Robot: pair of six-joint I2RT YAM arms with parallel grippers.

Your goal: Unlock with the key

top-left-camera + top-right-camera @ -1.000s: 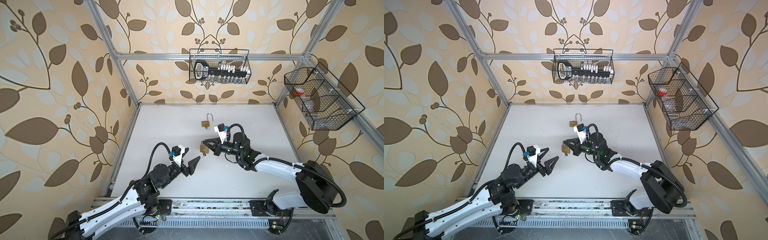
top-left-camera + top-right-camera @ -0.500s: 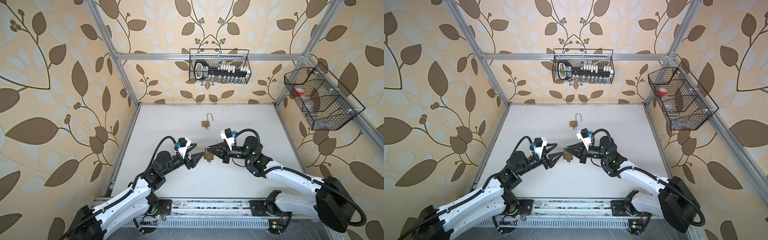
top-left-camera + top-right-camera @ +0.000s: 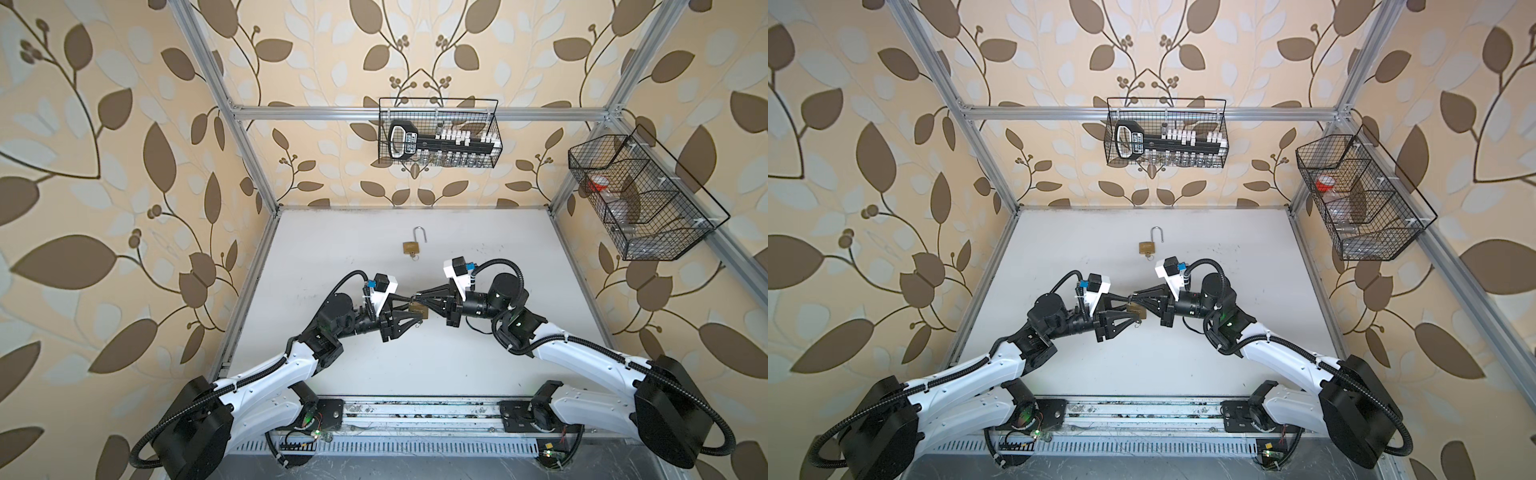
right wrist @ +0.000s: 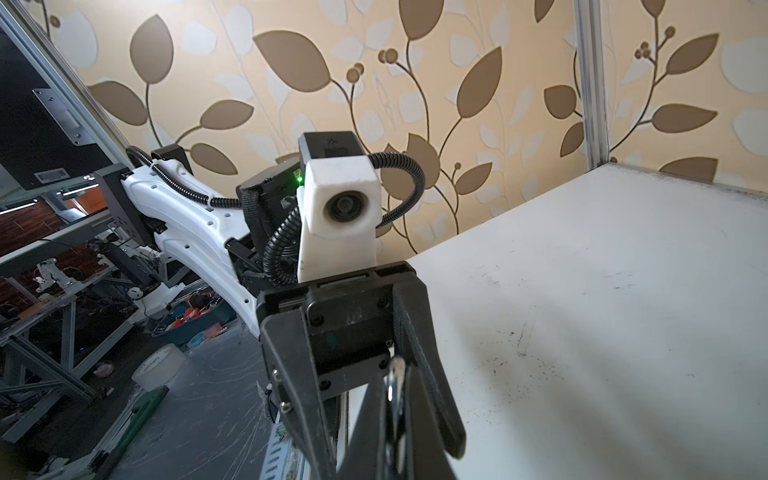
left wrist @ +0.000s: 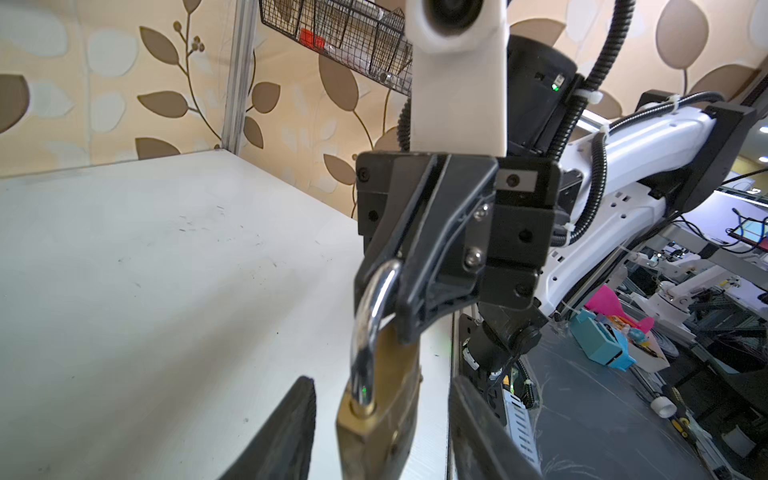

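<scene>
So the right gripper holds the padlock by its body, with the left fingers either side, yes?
No: the right gripper holds the padlock by its shackle, not its body; the left wrist view shows it. The left fingers do flank it.

A white counter [image 3: 457,365] is stretching from wall to wall, showing faint dark scuffs. One small brass padlock [image 3: 410,247] is lying flat on it toward the back wall in both top views, its shackle standing open.
</scene>
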